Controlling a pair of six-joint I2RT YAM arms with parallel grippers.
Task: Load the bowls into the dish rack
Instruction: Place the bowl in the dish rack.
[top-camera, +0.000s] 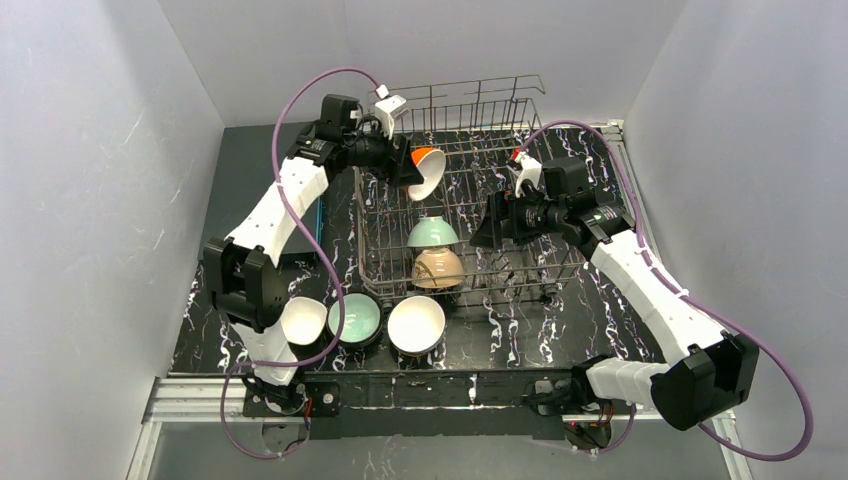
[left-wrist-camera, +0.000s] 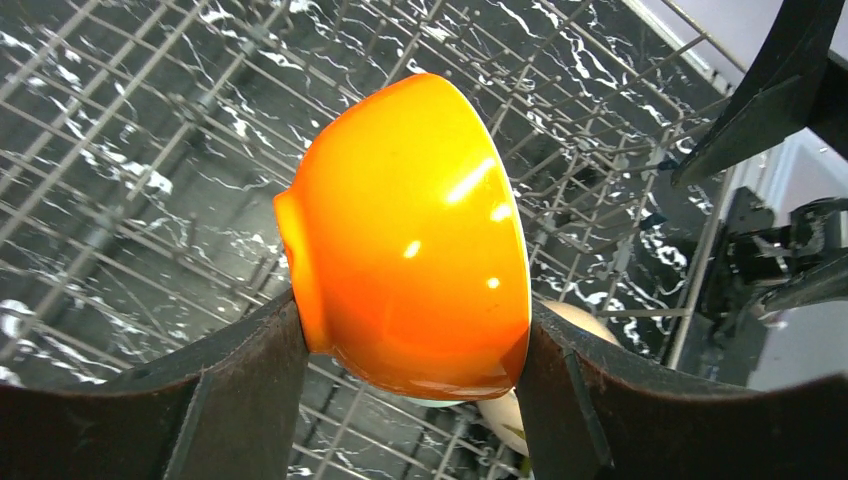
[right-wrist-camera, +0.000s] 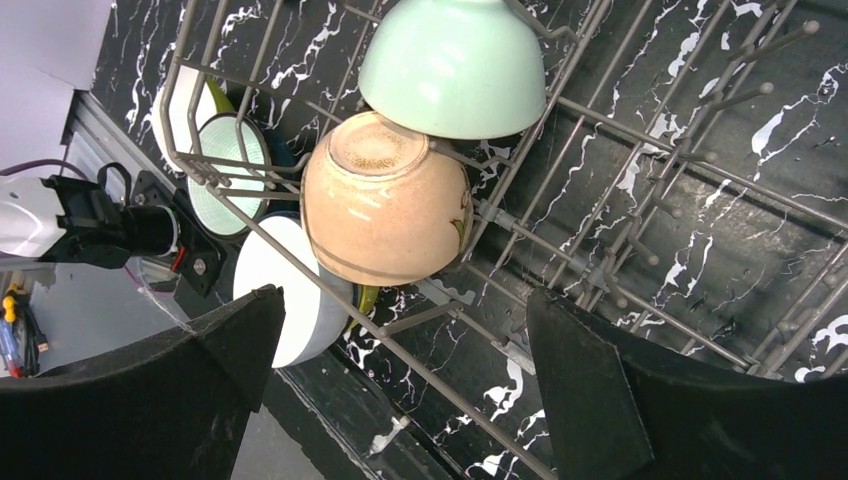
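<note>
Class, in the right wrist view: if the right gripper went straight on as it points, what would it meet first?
Most likely the peach-tan round bowl lying in the silver wire dish rack, ahead of the open right gripper; depth is unclear, so a rack wire might come first.

lab test cell: white panels enclose a black marbled counter; aluminium rail at 6 o'clock carries left arm and right arm.

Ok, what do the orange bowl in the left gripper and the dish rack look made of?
The orange bowl looks like glazed ceramic, possibly glossy plastic: smooth skin, sharp bright highlights. The dish rack looks like metal wire, bare or coated: thin silver-grey rods and upright tines.
</note>
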